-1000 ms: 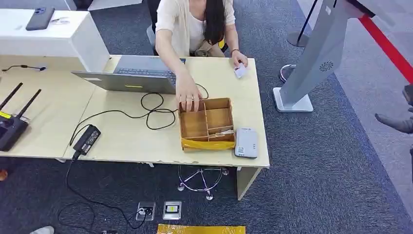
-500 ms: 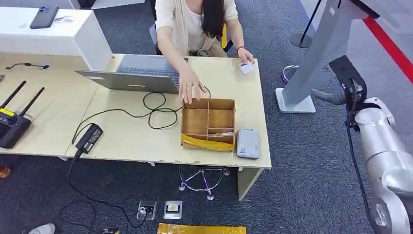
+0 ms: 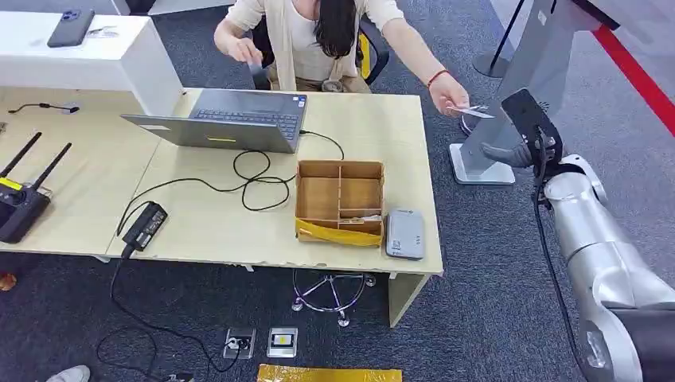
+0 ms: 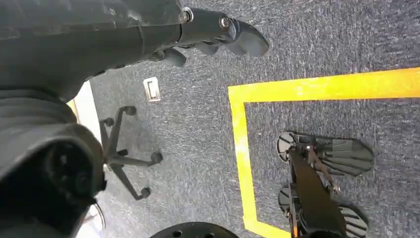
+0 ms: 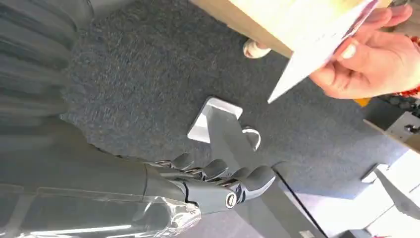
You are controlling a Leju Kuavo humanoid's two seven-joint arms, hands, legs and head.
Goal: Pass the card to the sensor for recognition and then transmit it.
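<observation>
A person seated behind the desk (image 3: pixel 207 227) stretches one arm past its right edge and holds out a white card (image 3: pixel 475 112), also close up in the right wrist view as the card (image 5: pixel 322 39) between their fingers. My right hand (image 3: pixel 516 137) is raised just right of the card, a short gap away, holding nothing; its fingers (image 5: pixel 218 173) lie apart below the card. A grey card sensor (image 3: pixel 404 233) lies at the desk's front right corner beside a wooden divided box (image 3: pixel 340 199). My left hand (image 4: pixel 218 34) hangs over the carpet, holding nothing.
An open laptop (image 3: pixel 231 119), looped cables and a power adapter (image 3: pixel 143 225) lie on the desk, with a router (image 3: pixel 20 207) at far left. A grey kiosk stand (image 3: pixel 517 87) rises right behind my right hand. Yellow floor tape (image 4: pixel 242 129) marks the carpet.
The person took one hand off the box and reached the card out past the desk's right edge. My right arm moved up and left, closer to the card.
</observation>
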